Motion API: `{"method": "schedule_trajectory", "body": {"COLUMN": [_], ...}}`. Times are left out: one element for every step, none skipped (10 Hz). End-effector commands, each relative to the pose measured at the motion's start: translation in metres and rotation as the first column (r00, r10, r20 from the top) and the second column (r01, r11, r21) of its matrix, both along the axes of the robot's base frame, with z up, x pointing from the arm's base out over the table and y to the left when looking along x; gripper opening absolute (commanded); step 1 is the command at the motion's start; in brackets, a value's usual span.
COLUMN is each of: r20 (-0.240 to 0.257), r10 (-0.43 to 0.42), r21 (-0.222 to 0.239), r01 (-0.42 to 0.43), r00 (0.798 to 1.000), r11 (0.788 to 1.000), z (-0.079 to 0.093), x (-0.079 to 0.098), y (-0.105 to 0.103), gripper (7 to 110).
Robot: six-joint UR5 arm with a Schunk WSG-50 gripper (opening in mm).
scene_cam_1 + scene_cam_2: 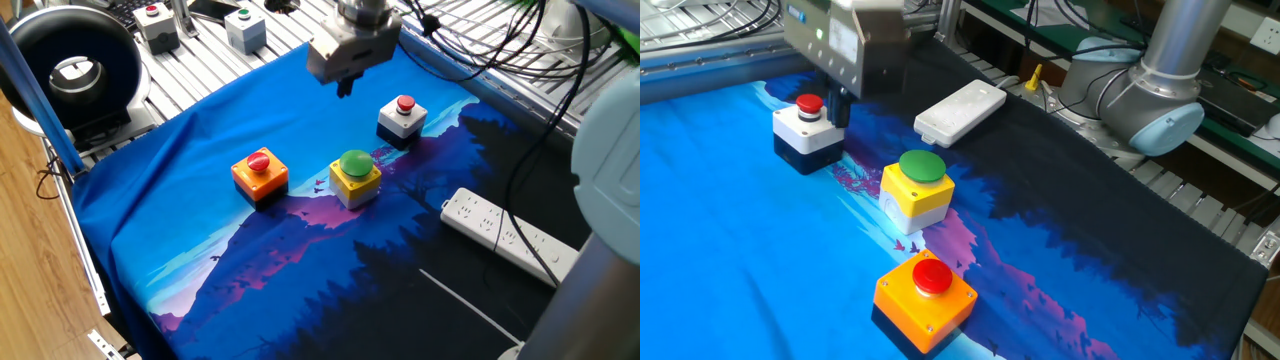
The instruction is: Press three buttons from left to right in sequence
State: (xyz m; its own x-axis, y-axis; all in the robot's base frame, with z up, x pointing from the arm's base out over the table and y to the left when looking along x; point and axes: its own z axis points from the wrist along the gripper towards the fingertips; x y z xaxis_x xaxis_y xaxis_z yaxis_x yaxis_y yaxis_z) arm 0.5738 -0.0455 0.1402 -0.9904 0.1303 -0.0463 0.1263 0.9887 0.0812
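Blue mountain-print cloth [180,190] carries the orange button [260,173], yellow button with green dome [355,178] and white-and-navy button [402,117] in a row, the gripper [345,88] raised above them, its jaw state hidden, beside a white power strip [510,235].

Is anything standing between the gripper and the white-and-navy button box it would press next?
Nothing visible is. The gripper hangs above the blue cloth, just beside the white-and-navy box, whose red cap is uncovered. The yellow box and orange box sit nearer the camera, off that path.
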Motion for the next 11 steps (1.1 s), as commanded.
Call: {"method": "schedule_trajectory", "body": {"r20": [0.011, 0.014, 0.012, 0.005, 0.004, 0.003, 0.009, 0.011, 0.014, 0.017, 0.017], "r10": [-0.028, -0.03, -0.042, -0.051, -0.058, -0.067, -0.071, -0.083, -0.094, -0.112, -0.133], "r21": [0.02, 0.028, 0.046, 0.05, 0.045, 0.044, 0.038, 0.042, 0.042, 0.044, 0.038], "r01": [0.028, 0.029, 0.042, 0.05, 0.058, 0.067, 0.071, 0.083, 0.094, 0.111, 0.132], "r00": [1.0, 0.999, 0.999, 0.999, 0.998, 0.998, 0.997, 0.996, 0.995, 0.994, 0.991], "r11": [0.999, 0.999, 0.998, 0.997, 0.997, 0.997, 0.997, 0.996, 0.995, 0.993, 0.991], "z": [0.017, 0.017, 0.017, 0.019, 0.02, 0.019, 0.018, 0.018, 0.018, 0.018, 0.018], "x": [0.006, 0.007, 0.009, 0.009, 0.01, 0.011, 0.014, 0.015, 0.016, 0.017, 0.017], "y": [0.015, 0.017, 0.023, 0.029, 0.033, 0.038, 0.043, 0.047, 0.047, 0.047, 0.045], "gripper": [7, 7, 7, 7, 7, 7, 7, 7, 7, 7, 7]}}
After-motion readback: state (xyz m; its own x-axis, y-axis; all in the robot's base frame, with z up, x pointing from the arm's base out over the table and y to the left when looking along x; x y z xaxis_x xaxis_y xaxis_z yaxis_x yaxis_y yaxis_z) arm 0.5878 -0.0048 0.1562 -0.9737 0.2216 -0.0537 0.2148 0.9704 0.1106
